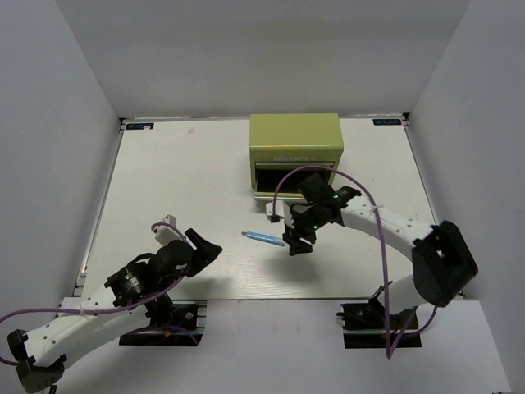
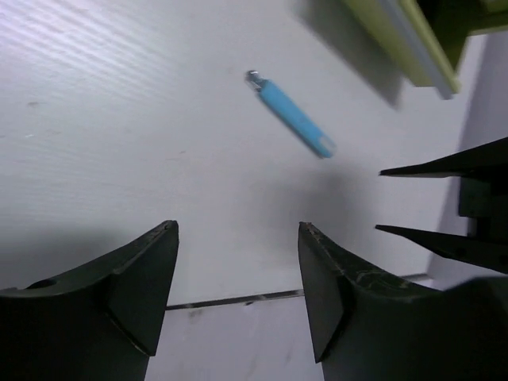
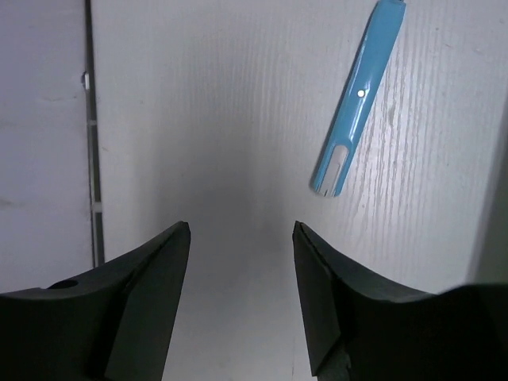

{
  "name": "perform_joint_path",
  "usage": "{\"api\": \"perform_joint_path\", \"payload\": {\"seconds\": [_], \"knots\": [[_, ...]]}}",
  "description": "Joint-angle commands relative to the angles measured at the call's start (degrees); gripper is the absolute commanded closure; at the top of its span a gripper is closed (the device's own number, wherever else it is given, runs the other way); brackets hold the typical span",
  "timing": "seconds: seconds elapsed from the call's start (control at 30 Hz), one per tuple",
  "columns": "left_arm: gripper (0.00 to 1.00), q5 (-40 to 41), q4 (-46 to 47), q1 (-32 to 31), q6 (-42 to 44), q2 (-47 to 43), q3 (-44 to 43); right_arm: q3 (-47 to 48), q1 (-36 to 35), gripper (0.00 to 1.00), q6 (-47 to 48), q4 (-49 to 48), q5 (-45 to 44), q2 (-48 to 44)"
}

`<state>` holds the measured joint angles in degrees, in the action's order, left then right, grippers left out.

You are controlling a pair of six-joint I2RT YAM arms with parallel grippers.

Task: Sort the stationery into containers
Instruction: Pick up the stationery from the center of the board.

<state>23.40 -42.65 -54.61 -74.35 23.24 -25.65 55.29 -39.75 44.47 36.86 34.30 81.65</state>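
One light blue stick of stationery [image 1: 262, 238] lies flat on the white table, in front of the olive-green container [image 1: 295, 139]. The container's front drawer [image 1: 283, 176] looks pulled open and is partly hidden by my right arm. My right gripper [image 1: 294, 244] hovers just right of the stick, open and empty. In the right wrist view the stick [image 3: 357, 103] lies up and to the right of that gripper [image 3: 240, 226]. My left gripper [image 1: 212, 250] is open and empty, a short way left of the stick [image 2: 290, 123], which lies ahead of its fingertips [image 2: 238, 226].
White walls close in the table on the left, back and right. The table's near edge [image 2: 238, 300] runs just under the left gripper. The right arm's white camera mount shows by the container's front. The right gripper's fingers [image 2: 460, 206] show at the left wrist view's right edge.
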Motion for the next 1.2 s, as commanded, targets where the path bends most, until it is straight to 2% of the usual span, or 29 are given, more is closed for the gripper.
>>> {"api": "perform_joint_path", "payload": {"seconds": [0.0, 0.27, 0.53, 0.57, 0.77, 0.9, 0.93, 1.07, 1.17], "knots": [[0.28, 2.9, -10.9, -0.1, -1.1, 1.4, -2.9, 4.3, -3.0, 0.38, -4.9, -7.1, -5.9, 4.3], [0.27, 4.5, -14.2, -0.1, -1.1, 3.7, -5.7, 11.2, -11.5, 0.36, -14.6, -13.9, -17.2, 16.2], [0.26, 4.5, -14.2, -0.1, -1.6, 0.5, -4.5, 10.5, -12.6, 0.34, -16.6, -17.3, -26.3, 19.8], [0.21, 5.0, -14.2, -0.1, -1.6, 0.5, -4.5, 10.3, -12.6, 0.34, -16.8, -17.3, -26.6, 19.8], [0.19, 5.5, -13.7, -0.1, -1.6, 1.7, -4.5, 7.8, -12.8, 0.34, -16.4, -18.7, -30.3, 20.5], [0.17, 5.5, -13.2, -0.1, -1.6, 2.8, -4.5, 6.4, -12.9, 0.41, -16.3, -19.0, -31.1, 20.6], [0.10, 5.5, -13.2, -0.1, -1.6, 2.8, -4.5, 5.7, -13.0, 0.43, -16.3, -19.4, -31.4, 20.4], [0.09, 5.0, -13.2, -0.1, -1.6, 2.8, -4.5, 4.0, -13.4, 0.46, -16.5, -20.8, -32.2, 20.4], [0.08, 5.0, -12.6, -0.1, -1.6, 2.2, -4.5, 3.2, -13.4, 0.58, -16.7, -21.0, -32.0, 20.5]]}}
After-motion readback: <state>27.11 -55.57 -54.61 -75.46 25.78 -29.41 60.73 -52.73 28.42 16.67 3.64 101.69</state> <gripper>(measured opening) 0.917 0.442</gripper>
